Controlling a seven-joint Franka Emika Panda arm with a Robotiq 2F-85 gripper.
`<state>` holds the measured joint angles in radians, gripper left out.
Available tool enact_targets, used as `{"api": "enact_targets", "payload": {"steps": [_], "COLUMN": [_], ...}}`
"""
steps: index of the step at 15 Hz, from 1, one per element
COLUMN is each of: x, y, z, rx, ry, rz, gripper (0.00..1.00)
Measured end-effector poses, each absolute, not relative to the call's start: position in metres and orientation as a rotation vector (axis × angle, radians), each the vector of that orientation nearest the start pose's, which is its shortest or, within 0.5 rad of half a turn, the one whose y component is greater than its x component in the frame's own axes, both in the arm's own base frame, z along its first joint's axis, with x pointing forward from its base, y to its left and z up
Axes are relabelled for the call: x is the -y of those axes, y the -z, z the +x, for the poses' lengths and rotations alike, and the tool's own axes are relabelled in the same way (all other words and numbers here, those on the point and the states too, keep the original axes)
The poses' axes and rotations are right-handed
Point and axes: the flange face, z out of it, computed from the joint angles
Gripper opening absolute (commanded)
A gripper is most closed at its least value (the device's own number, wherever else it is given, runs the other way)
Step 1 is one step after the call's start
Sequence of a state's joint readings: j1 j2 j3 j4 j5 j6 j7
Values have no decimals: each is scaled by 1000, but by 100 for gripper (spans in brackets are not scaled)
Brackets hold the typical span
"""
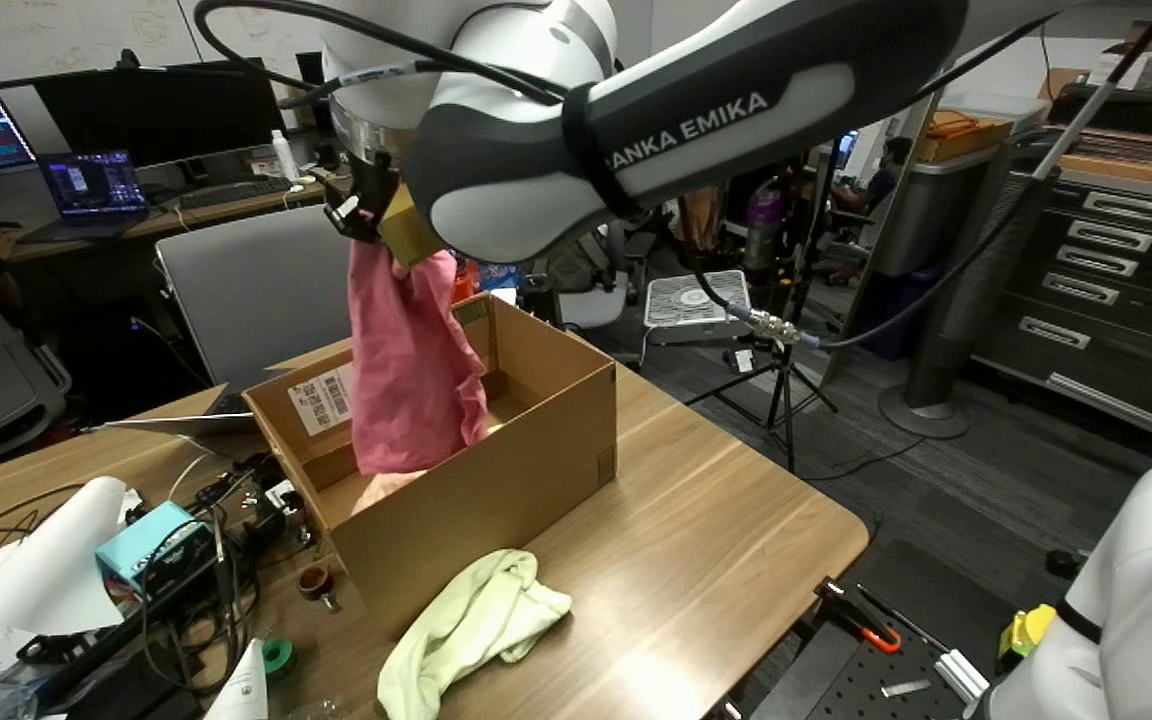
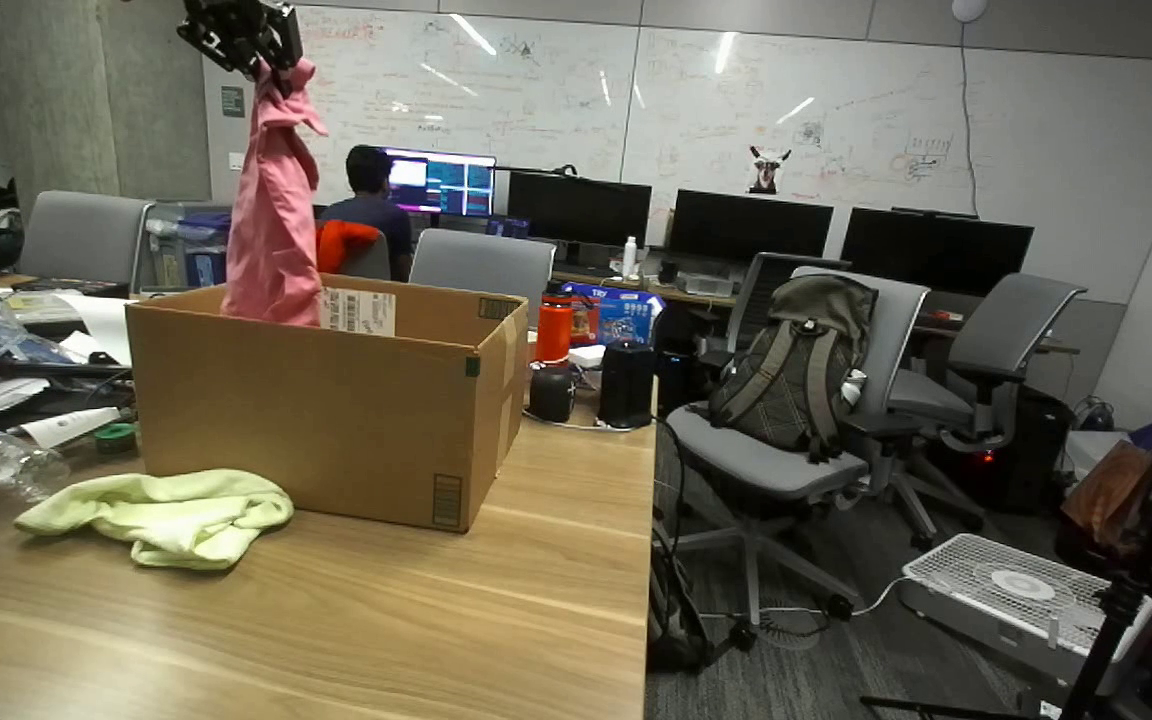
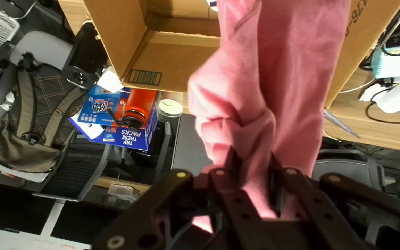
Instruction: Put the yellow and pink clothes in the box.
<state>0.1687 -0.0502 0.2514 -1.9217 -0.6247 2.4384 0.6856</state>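
My gripper (image 1: 364, 225) is shut on the pink cloth (image 1: 411, 370) and holds its top end high over the open cardboard box (image 1: 496, 510). The pink cloth hangs down, its lower part inside the box's rim; in an exterior view (image 2: 274, 220) its bottom is hidden behind the box wall. In the wrist view the cloth (image 3: 290, 69) passes between the fingers (image 3: 252, 161) and covers much of the picture. The pale yellow-green cloth (image 1: 476, 620) lies crumpled on the table beside the box, outside it; it also shows in an exterior view (image 2: 181, 515).
A peach-coloured item (image 1: 386, 487) lies partly hidden inside the box. Cables, papers and a teal box (image 1: 151, 535) clutter the table beside it. An orange bottle (image 2: 554, 325) and a black cylinder (image 2: 627, 385) stand behind the box. A grey chair (image 1: 246, 290) is close by.
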Motion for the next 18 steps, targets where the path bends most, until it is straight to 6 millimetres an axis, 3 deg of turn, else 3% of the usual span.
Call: {"api": "enact_targets", "payload": {"steps": [7, 18], "x": [-243, -231], "y": [-573, -570], "z": [539, 536], "rx": [164, 112], "ry": [1201, 1124], "rz": [-3079, -3181], "gripper": [99, 100]}}
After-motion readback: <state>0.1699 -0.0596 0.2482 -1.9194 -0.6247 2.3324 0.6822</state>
